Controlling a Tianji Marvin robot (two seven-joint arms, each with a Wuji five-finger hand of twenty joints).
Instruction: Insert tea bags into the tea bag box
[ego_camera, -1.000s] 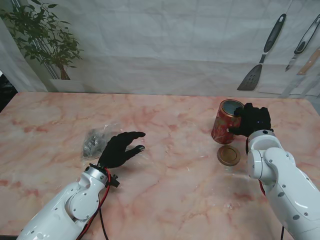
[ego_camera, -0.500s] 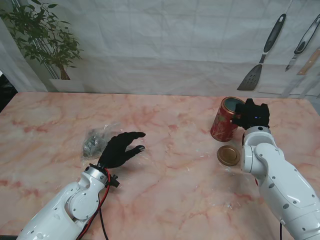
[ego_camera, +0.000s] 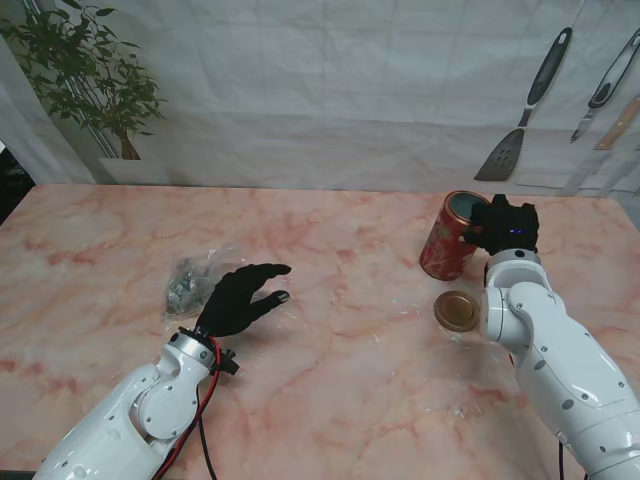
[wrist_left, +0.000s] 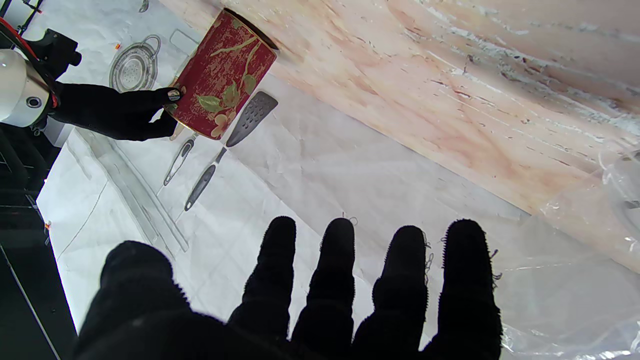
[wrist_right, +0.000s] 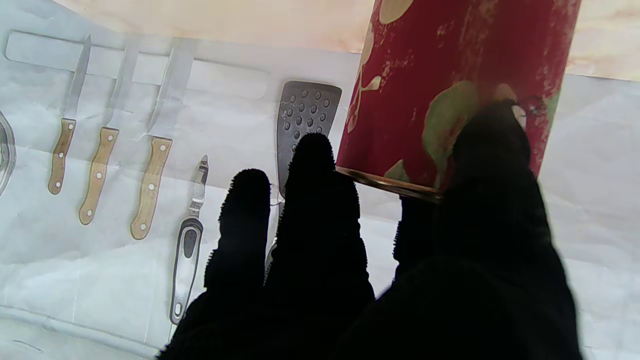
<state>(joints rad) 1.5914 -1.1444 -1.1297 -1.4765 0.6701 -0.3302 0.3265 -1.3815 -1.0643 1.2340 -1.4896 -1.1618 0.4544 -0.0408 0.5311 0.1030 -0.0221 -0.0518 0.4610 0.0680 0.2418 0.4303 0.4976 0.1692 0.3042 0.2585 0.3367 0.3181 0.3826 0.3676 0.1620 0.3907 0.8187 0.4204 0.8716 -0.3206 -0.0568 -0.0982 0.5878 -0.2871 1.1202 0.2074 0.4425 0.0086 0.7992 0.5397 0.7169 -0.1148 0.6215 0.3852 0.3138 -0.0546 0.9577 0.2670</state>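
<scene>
Nearest me, the left hand (ego_camera: 243, 297) is hovering with fingers spread, holding nothing, just beside the plastic packet of tea bags (ego_camera: 193, 280) lying on the worktop (ego_camera: 330, 400). Farther right, the round lid (ego_camera: 457, 311) is lying loose. Beyond it the right hand (ego_camera: 503, 232) is clamping the open tea bag box (ego_camera: 452, 238), tilting it; a thin rim hold is risking a slip or topple

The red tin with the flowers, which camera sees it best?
The left wrist view: the whole red tin shows, tilted, gripped by the right hand. The stand view shows it small, though with its open mouth. The right wrist view shows only part of its side, behind fingers.
</scene>
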